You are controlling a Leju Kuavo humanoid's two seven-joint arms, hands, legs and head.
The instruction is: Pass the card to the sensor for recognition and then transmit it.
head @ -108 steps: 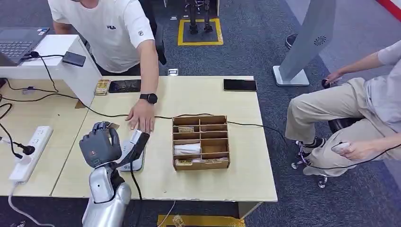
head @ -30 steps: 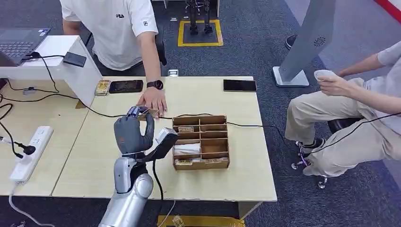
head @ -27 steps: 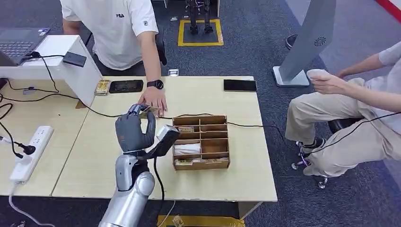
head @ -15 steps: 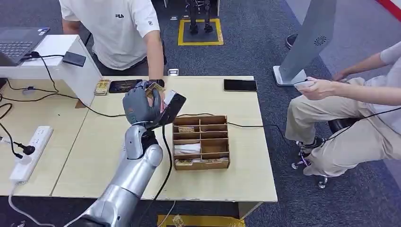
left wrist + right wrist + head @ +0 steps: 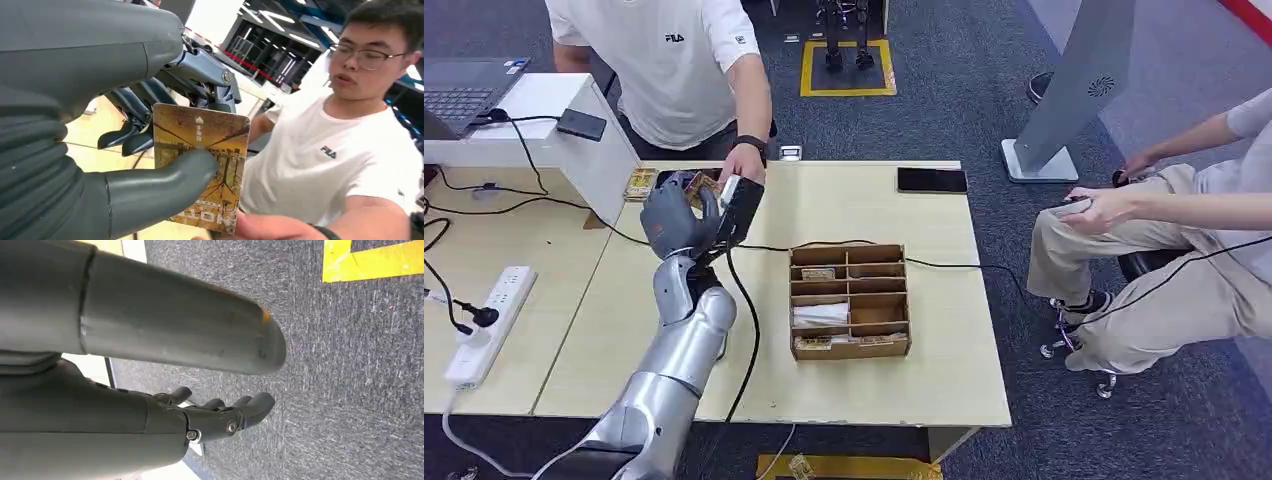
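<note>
1. The card (image 5: 202, 170), yellow-brown with a printed picture, sits upright in the left hand (image 5: 679, 222), pinched between the thick thumb (image 5: 160, 187) and the darker fingers (image 5: 150, 95) behind it.
2. In the head view the card (image 5: 701, 186) is raised above the far left part of the surface (image 5: 844, 205), just beside the wrist camera (image 5: 740, 208) on that arm.
3. A person's hand (image 5: 744, 166) reaches in from across the surface and meets the card; in the left wrist view that person's fingers (image 5: 260, 229) touch its lower edge.
4. That person wears a white shirt (image 5: 664, 60) and a dark watch (image 5: 749, 144).
5. The right hand (image 5: 220, 417) hangs over grey carpet (image 5: 350, 365), holding nothing, its fingers slightly curled and apart.
6. A cardboard organiser (image 5: 849, 300) with several compartments stands mid-surface, well apart from the card.
7. Two dark phones (image 5: 932, 180) lie along the far edge, and a black cable (image 5: 964, 268) runs across.
8. A seated person (image 5: 1164, 230) at the right holds a small device.
</note>
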